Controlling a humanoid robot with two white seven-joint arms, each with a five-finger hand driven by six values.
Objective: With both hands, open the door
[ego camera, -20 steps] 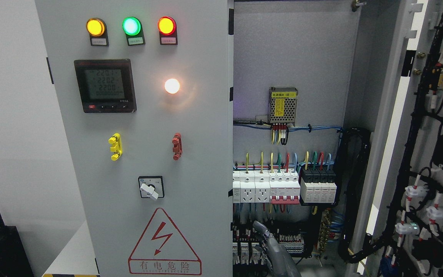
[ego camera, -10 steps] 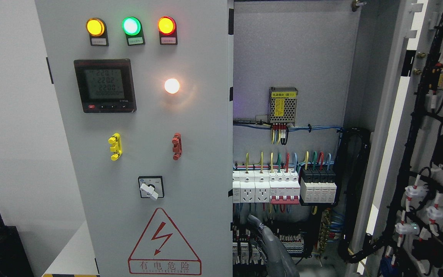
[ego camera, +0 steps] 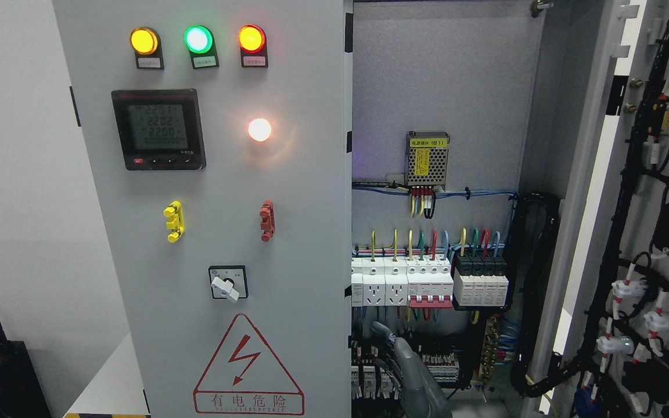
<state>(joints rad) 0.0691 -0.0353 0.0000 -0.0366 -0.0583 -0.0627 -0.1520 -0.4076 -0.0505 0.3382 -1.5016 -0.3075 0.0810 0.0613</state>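
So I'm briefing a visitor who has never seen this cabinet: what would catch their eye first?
Probably the three lit indicator lamps atop the closed left door, with the red lightning warning triangle at its bottom. To the right, the open compartment shows coloured wiring above a breaker row, with a grey robot hand reaching up from below.

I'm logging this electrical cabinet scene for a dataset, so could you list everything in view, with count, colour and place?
Left door: one, grey, shut, left half.
Indicator lamps: three, amber, green, red, top of the left door.
Meter: one, black with a grey screen, below the lamps.
White lamp: one, lit, right of the meter.
Clips: one yellow, one red, mid door.
Rotary switch: one, white knob on black plate.
Warning triangle: one, red, door bottom.
Power supply: one, metal mesh, yellow label, inside the cabinet.
Breakers: one row, mostly white, below it.
Right door: one, swung open, wiring showing.
Hand: one, grey, bottom centre, in front of the open bay.
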